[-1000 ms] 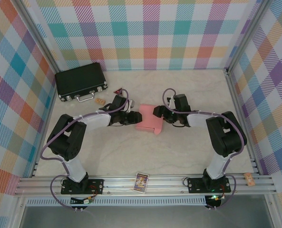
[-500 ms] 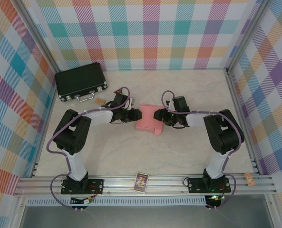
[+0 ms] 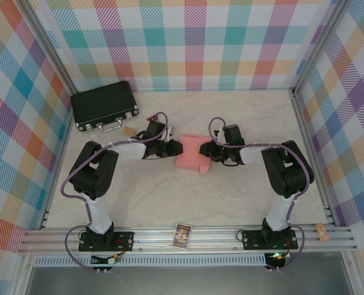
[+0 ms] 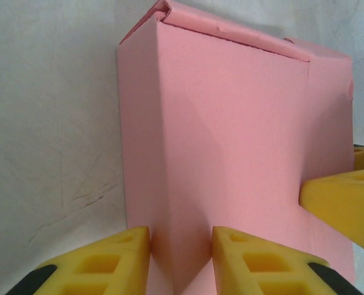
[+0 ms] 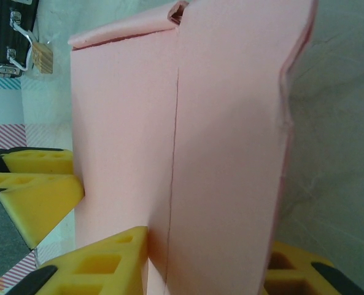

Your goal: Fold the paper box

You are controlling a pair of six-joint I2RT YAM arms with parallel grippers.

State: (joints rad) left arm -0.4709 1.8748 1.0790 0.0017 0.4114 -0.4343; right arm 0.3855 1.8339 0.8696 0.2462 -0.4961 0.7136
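Observation:
The paper box [image 3: 191,153] is a salmon-pink cardboard box lying mid-table between my two arms. My left gripper [image 3: 178,149] holds its left end; in the left wrist view the yellow fingers [image 4: 117,258] press both sides of a folded corner of the box [image 4: 231,135], the gripper [image 4: 182,252] shut on it. My right gripper [image 3: 203,149] grips the right end. In the right wrist view the box [image 5: 218,123] fills the space between the jaws of the gripper [image 5: 209,258], with one finger partly hidden behind its edge. The left gripper's fingertips [image 5: 40,184] show past the box.
A black hard case [image 3: 104,104] with metal latches lies at the back left, a small wooden tag [image 3: 129,131] and a triangular piece [image 3: 152,117] near it. A playing card [image 3: 182,235] rests on the front rail and a cork-like piece [image 3: 322,230] at the right rail. Plaid walls enclose the table.
Both grippers have stayed at the box and narrowed onto its ends. The box has stayed near the table's middle.

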